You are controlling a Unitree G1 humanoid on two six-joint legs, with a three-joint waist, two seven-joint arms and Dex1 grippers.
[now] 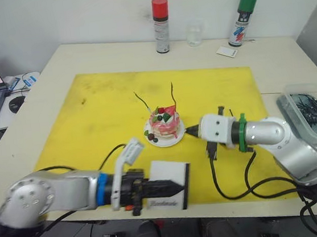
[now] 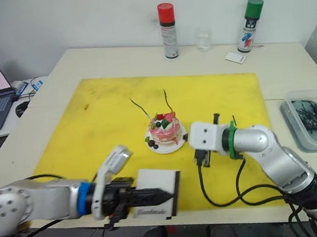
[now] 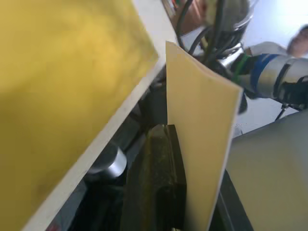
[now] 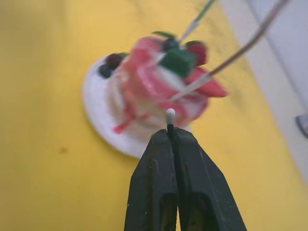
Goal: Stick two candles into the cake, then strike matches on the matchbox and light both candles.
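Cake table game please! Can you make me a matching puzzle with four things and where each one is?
Things:
1. candles
2. matchbox
3. match
4. cake

Places:
A. on a white plate
B. pinched in the right hand
C. stuck in the top of the cake
D. held by the left hand

Pairs: 1-C, 2-D, 3-B, 4-A

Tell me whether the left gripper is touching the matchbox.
Touching. In the left wrist view the left gripper has its black fingers pressed against the matchbox, which stands on edge, lifted above the yellow mat.
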